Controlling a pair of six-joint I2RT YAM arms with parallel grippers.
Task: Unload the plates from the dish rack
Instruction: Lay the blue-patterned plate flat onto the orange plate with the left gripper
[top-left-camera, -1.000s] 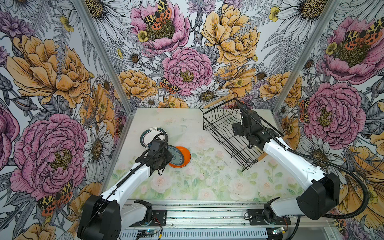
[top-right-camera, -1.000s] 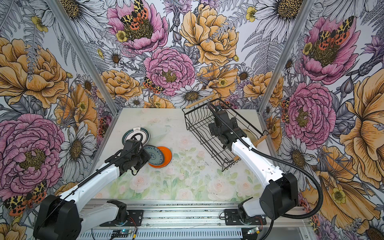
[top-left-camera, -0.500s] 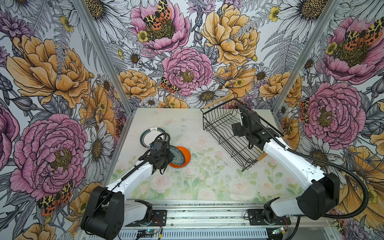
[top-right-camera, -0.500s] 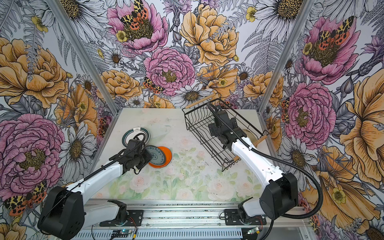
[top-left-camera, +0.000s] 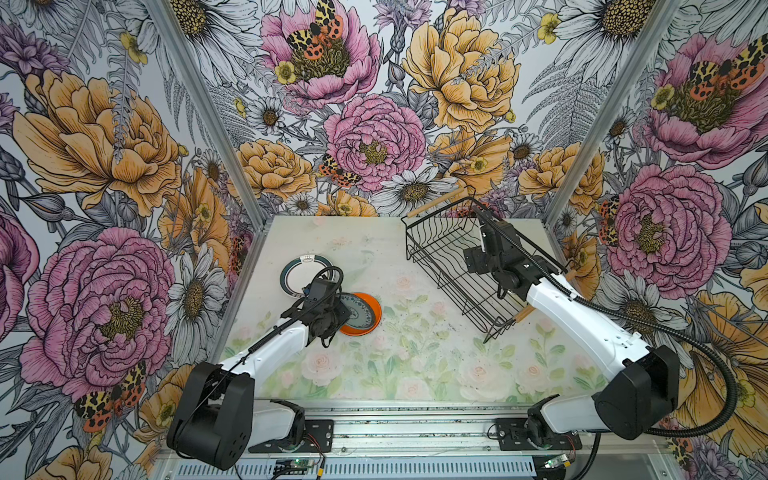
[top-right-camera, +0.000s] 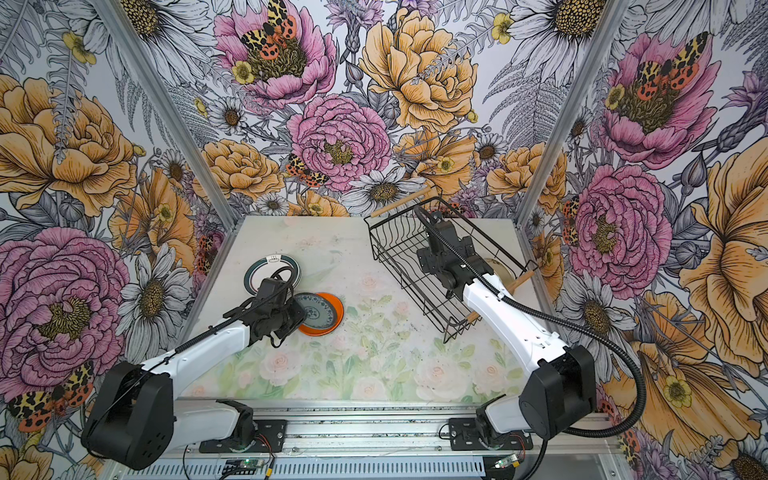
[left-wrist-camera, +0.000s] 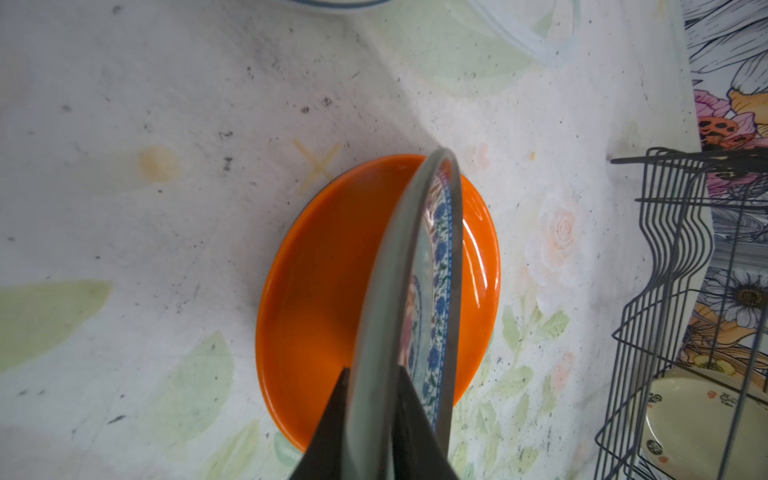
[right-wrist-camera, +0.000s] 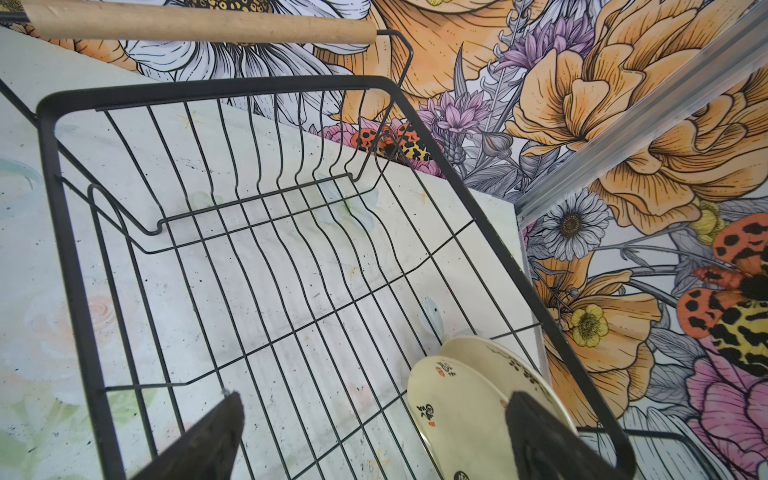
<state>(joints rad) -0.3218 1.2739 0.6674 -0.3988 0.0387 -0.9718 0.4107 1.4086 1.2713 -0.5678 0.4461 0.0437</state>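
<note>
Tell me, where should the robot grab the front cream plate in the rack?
Its top rim, coming straight down through the dish rack's open top. The front cream plate stands tilted on edge, leaning on a second cream plate, and the wire walls block the sides. The open right end effector hangs over the rack.

Left arm (top-left-camera: 274, 345), right arm (top-left-camera: 582, 324): white shells, black joint housings. Left gripper (left-wrist-camera: 374, 395), right gripper (right-wrist-camera: 376, 401): black wedge fingers. Ribbed black hose (top-left-camera: 734, 395), right side. Black base plates (top-left-camera: 318, 434).
</note>
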